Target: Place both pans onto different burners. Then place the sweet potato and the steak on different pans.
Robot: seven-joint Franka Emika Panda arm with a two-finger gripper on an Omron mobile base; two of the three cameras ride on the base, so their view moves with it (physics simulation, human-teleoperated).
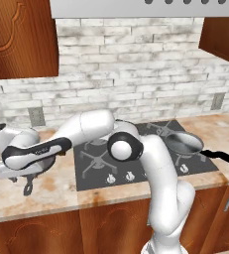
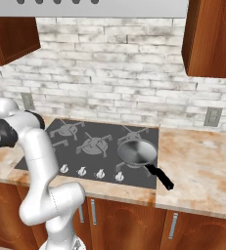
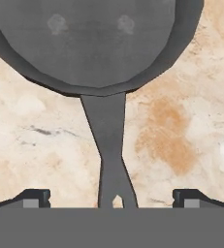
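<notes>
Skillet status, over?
Gripper open, straddling skillet handle. Skillet on counter, off burners. Steel pan on front right burner.

Under my camera the skillet (image 3: 94, 43) is matte charcoal black, lying on a table (image 3: 181, 135) of beige marble mottled with rusty orange. The steel pan (image 2: 136, 152) is shiny grey with a black handle. The cooktop (image 2: 80, 132) is dark grey, the brick wall (image 2: 109, 63) whitewashed.

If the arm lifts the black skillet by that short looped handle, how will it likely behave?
Likely heavy: the skillet looks thick-walled. Held at the handle, it will probably droop bowl-down. The open gripper straddles the handle's narrow part.
</notes>
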